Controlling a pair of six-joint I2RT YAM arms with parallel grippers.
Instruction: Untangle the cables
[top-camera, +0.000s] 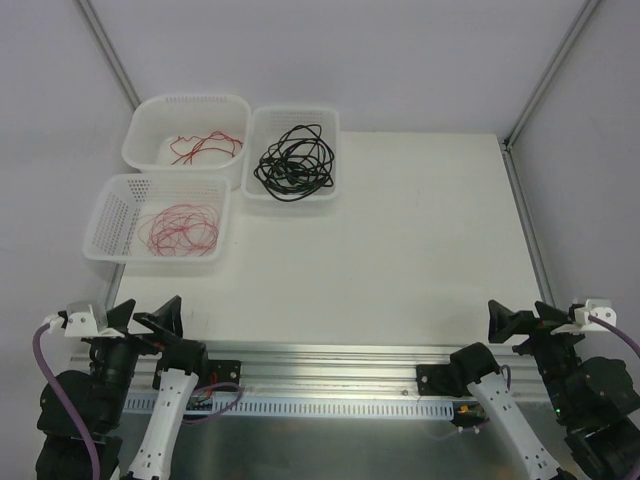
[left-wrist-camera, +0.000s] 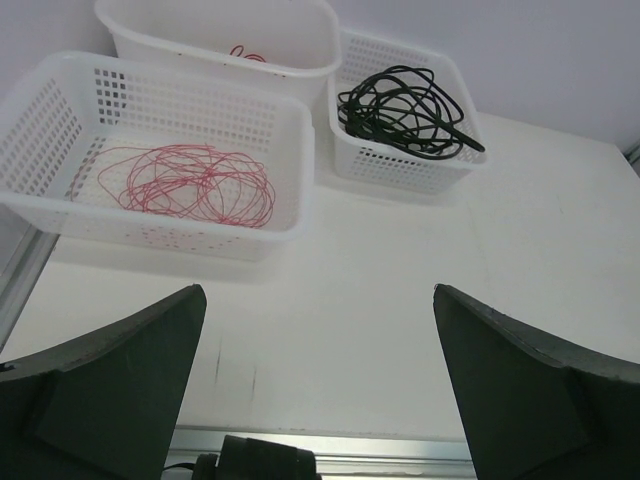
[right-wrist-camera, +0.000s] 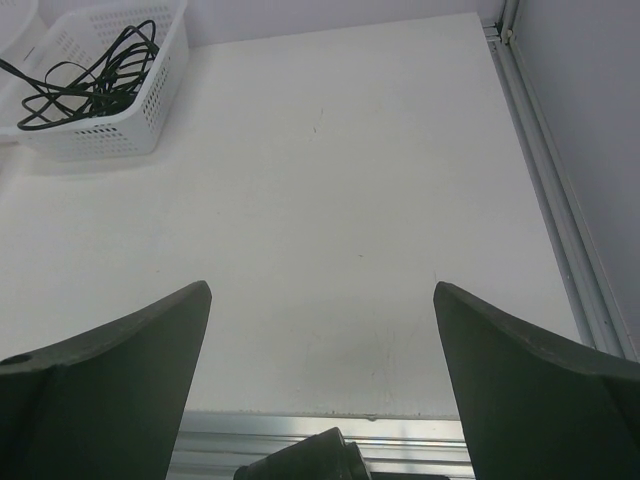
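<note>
The thick black cables (top-camera: 293, 165) lie as one loose coil of many crossing loops inside a white perforated plastic basket (top-camera: 296, 204) at the far edge of the worktop, a little left of its middle. The thin red wires are in a solid-walled white tub and one more basket of the same kind. A small bundle (top-camera: 205, 147) is at the far left corner, and a wider flat coil (top-camera: 180, 228) is at the left edge, closer to you.

All of them look light and soft. I think one pulled strand will drag the whole bundle, and maybe the light basket with it. Take an outer loop of the black coil where it rises above the others. I cannot make out the plug ends.

Your left gripper (top-camera: 143, 312) and right gripper (top-camera: 522, 318) wait at the near edge, both spread wide and holding nothing.

The white worktop (top-camera: 420, 230) is flat and matte. Pale walls and metal frame posts (top-camera: 552, 75) surround it.
</note>
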